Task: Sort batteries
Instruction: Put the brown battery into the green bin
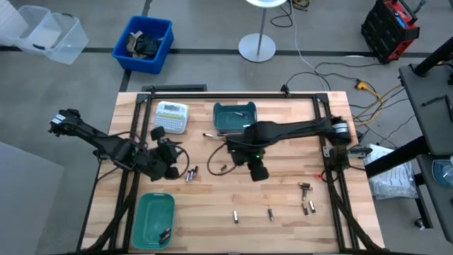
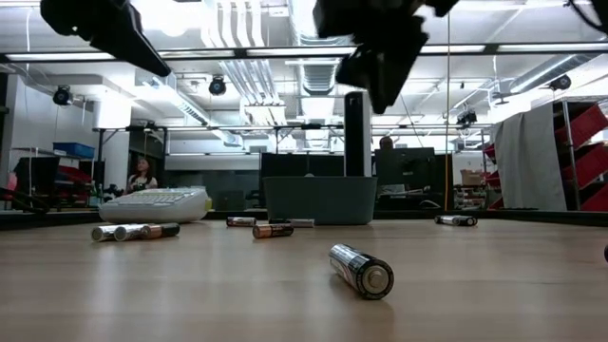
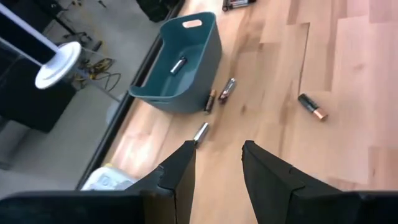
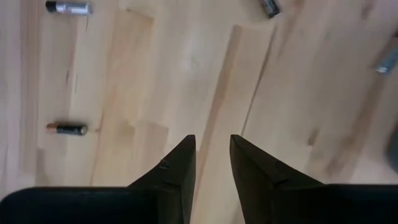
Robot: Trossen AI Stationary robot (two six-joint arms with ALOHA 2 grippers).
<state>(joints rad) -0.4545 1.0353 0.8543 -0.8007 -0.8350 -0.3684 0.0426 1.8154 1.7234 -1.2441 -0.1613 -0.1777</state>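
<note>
Only a few small silvery and dark batteries (image 1: pixel 164 234) lie in the light green bin (image 1: pixel 144 212) at lower left, most stay scattered on the wooden table (image 1: pixel 283 234), and the left gripper (image 3: pixel 217 167) and right gripper (image 4: pixel 211 155) both hang released, holding nothing.

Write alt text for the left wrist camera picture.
The left gripper, its two dark fingers open and empty, hangs over a light wooden table strewn with small cylindrical batteries; a teal plastic bin at the table's edge holds one battery.

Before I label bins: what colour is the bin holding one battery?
Teal bin, shown best in the left wrist view.
</note>
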